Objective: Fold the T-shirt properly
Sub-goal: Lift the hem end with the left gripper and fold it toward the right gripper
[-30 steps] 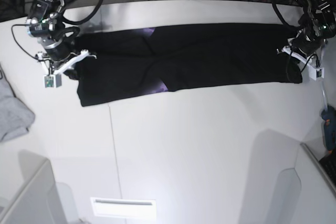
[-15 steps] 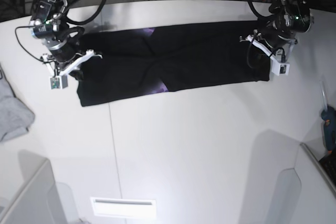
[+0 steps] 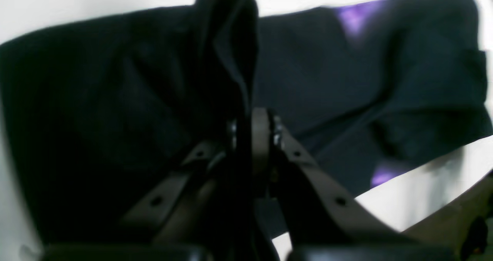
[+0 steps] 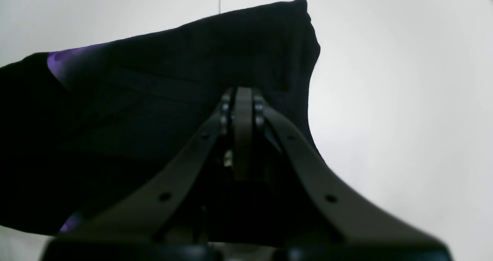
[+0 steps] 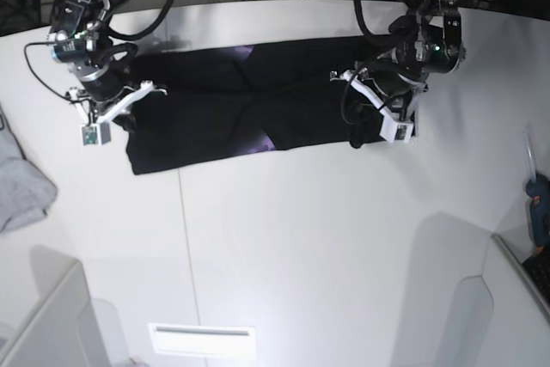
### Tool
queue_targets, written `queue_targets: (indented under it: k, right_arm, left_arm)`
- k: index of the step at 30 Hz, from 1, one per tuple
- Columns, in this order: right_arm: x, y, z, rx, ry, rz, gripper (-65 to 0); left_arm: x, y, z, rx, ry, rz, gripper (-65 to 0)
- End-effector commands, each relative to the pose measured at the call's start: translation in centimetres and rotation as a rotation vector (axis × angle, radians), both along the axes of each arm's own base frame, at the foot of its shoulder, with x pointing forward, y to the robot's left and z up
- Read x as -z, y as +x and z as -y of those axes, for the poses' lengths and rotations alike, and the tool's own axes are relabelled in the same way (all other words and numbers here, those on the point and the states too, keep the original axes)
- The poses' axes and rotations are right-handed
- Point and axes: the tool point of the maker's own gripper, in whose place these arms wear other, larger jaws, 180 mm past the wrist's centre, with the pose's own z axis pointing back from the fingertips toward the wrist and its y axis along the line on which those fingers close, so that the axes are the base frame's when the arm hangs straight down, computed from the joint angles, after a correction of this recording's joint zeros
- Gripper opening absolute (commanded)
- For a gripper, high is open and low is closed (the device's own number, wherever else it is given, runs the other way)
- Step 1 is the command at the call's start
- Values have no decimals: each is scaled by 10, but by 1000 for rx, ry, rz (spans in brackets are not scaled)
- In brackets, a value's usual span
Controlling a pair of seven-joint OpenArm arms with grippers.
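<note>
Table point(image 5: 301, 238), white and wide, fills most of my base view, with a thin seam running down its near-left part. Across its far half I see the T-shirt point(image 5: 241, 113), black and laid out as a long band, with small purple patches of print peeking out at the folds near its middle. Its end on my base view's right is lifted off the table and doubled over the band, bunched under the left gripper point(image 5: 378, 113). In the left wrist view the T-shirt point(image 3: 346, 91) spreads below the camera while a dark ridge of cloth rises between the left fingers point(image 3: 259, 138), which are clenched on it; purple print shows at the far edge and by the near hem. At the other end of the band, the right gripper point(image 5: 120, 105) hovers well above the cloth. From the right wrist view the right fingers point(image 4: 243, 111) are pressed together with no gap showing, right over the T-shirt point(image 4: 173, 80), and they hold nothing. A light grey garment point(image 5: 19, 182) lies at the table's left edge, well apart from the T-shirt. A small blue tool point(image 5: 539, 208) rests by the right edge.
</note>
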Motion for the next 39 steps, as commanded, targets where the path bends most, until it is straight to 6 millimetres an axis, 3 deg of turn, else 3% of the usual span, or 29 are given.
queue_targets:
  k: [1,9,19,27,39]
  right_arm:
    - [-12,7,2,1,-4,50,-650]
    - [-12,7,2,1,-4,49,-650]
    - [-11,7,1,-2,-4,47,-650]
    - [-11,7,1,-3,-4,47,-650]
    - [-11,7,1,-2,-4,47,-650]
  left_arm:
    - [-9,5,9,10,-27,34,-650]
    - [-15,12,44,76,-75,52,-650]
    - [1,14,49,63,-101,1,-650]
    - [2,20,72,83,-151,-51,-650]
    - [4,25,77,84,-167,-62,-650]
